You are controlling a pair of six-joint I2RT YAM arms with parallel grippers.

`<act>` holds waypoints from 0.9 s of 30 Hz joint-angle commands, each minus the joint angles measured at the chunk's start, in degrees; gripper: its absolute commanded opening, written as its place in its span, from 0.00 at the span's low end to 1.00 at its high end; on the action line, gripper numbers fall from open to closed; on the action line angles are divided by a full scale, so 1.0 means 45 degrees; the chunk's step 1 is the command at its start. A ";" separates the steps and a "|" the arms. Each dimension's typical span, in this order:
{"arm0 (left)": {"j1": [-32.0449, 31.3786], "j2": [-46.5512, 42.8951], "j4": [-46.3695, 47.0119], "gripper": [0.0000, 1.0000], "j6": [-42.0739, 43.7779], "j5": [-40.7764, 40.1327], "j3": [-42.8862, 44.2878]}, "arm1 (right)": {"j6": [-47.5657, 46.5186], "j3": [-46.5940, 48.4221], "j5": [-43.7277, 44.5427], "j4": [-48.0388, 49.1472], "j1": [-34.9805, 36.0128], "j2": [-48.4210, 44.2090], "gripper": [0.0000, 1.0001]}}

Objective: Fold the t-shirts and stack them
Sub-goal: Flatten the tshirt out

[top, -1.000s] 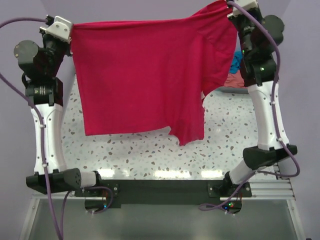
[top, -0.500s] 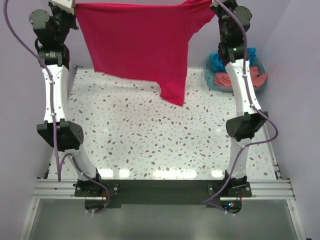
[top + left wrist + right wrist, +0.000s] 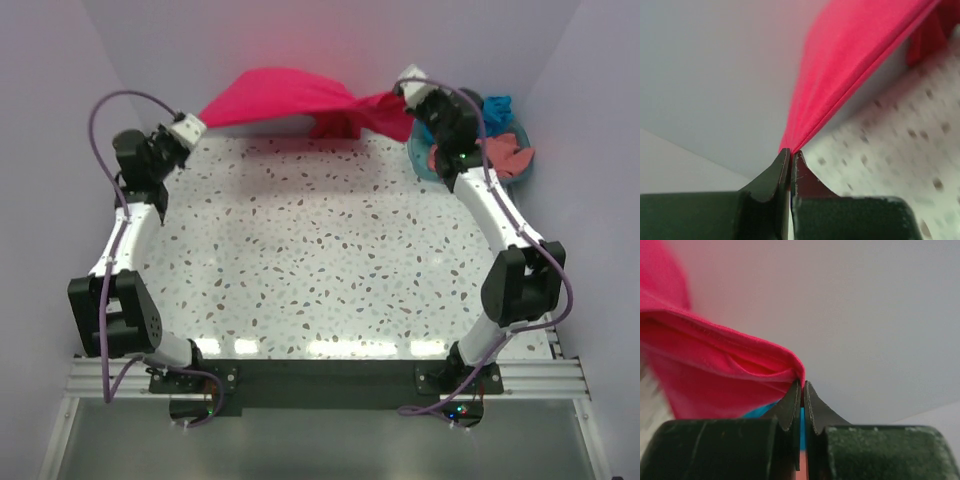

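Crimson-pink t-shirt point(image 3: 285, 92) is pinched at both ends. The left gripper point(image 3: 791, 153) is clamped tight on a gathered corner of the cloth, no gap visible at the tips, and the right gripper point(image 3: 802, 386) is likewise squeezed closed on a folded, hemmed edge. From the left tips the cloth fans out in pleats, up and away, w/ a stitched seam along its lower edge. From the right tips it curls over to the left in a soft roll. Top view: shirt hangs btwn the two grippers as a shallow arch along the far edge of the table point(image 3: 320, 260), close to the back wall point(image 3: 300, 30). Its bunched part sags toward the tabletop near the right end; can't tell if it touches the surface. Left gripper sits at the far-left corner, right gripper at the far-right. Just beside the right gripper, in the far-right corner, is a teal basket point(image 3: 416, 158) holding the teal-blue t-shirt point(image 3: 497, 105) and the salmon t-shirt point(image 3: 510, 155), both crumpled, teal-blue toward the back, salmon nearer. A sliver of teal-blue also shows behind the right gripper in its wrist view.
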 commanded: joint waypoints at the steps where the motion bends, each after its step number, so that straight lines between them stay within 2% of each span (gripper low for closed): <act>1: 0.0140 -0.0224 0.0152 0.00 0.2611 0.1161 -0.3128 | -0.1119 -0.3062 -0.1570 -0.0612 0.0112 -0.0219 0.00; 4: 0.0140 -0.0206 -0.0761 0.00 0.3434 0.1281 -0.4249 | -0.2076 -0.4864 -0.1825 -0.1120 0.0210 -0.0571 0.00; 8: 0.0160 0.0339 -0.2132 0.00 0.3906 0.1125 -0.4253 | -0.2276 -0.5145 -0.1864 -0.2641 0.0307 -0.0514 0.00; 11: 0.0160 0.0633 -0.3691 0.00 0.4355 0.1066 -0.3668 | -0.2354 -0.4463 -0.1923 -0.4806 0.0424 -0.0357 0.00; 15: 0.0180 0.0420 -0.6674 0.00 0.5934 0.1709 -0.2945 | -0.3270 -0.3856 -0.2469 -0.8888 0.0425 -0.0590 0.00; 17: 0.0180 0.0109 -0.8142 0.00 0.7494 0.2139 -0.2730 | -0.4071 -0.3894 -0.2801 -1.0719 0.0444 -0.0961 0.00; 18: 0.0180 0.0029 -0.9696 0.00 0.8679 0.2256 -0.2672 | -0.4247 -0.4184 -0.2879 -1.1194 0.0444 -0.1137 0.00; 21: 0.0199 -0.0341 -1.2298 0.00 1.0615 0.2239 -0.2864 | -0.4833 -0.5236 -0.3211 -1.2758 0.0639 -0.2112 0.00; 24: 0.0180 -0.0927 -1.3749 0.00 1.2239 0.1849 -0.3528 | -0.5030 -0.6641 -0.3329 -1.3967 0.1301 -0.3245 0.00; 27: 0.0160 -0.1688 -1.4611 0.00 1.3374 0.1282 -0.5047 | -0.5089 -0.8106 -0.3368 -1.4596 0.2199 -0.4495 0.00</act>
